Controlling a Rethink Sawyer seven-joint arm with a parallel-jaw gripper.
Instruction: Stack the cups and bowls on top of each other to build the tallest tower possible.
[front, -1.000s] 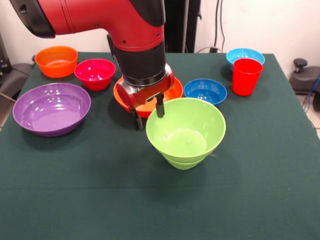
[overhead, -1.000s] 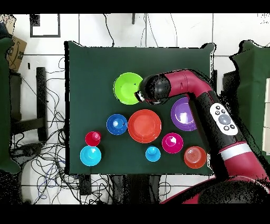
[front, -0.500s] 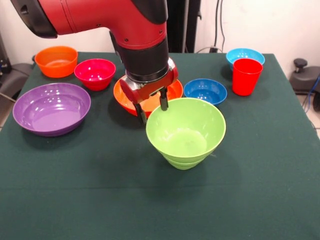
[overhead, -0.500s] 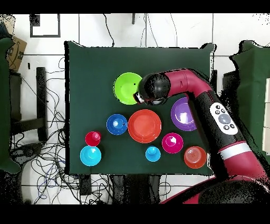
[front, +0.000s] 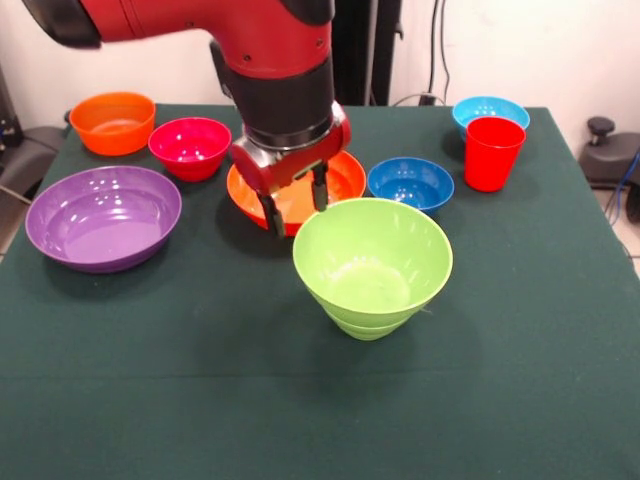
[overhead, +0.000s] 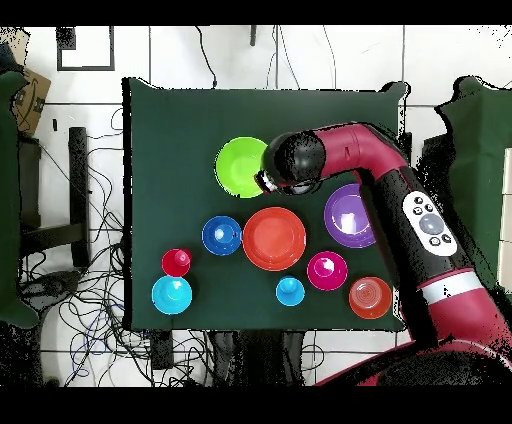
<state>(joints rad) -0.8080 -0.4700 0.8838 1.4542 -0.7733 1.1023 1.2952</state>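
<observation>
Two lime green bowls (front: 372, 262) sit nested near the table's middle, also seen from above (overhead: 242, 167). My gripper (front: 294, 204) hangs open and empty just above their far left rim, over the large orange bowl (front: 343, 178). The big purple bowl (front: 103, 216) lies at the left. A magenta-red bowl (front: 190, 146) and a small orange bowl (front: 112, 121) stand behind it. A dark blue bowl (front: 410, 182), a red cup (front: 492, 152) and a light blue bowl (front: 490, 107) are at the right. The arm hides the light blue cup (overhead: 290, 291) in the front view.
The green cloth (front: 180, 380) covers the table, and its near edge holds nothing. Cables lie on the floor around the table (overhead: 90, 300). The arm (overhead: 400, 200) reaches over the purple bowl in the overhead view.
My gripper has risen from the green bowls' rim, still open. No bowl or cup has moved.
</observation>
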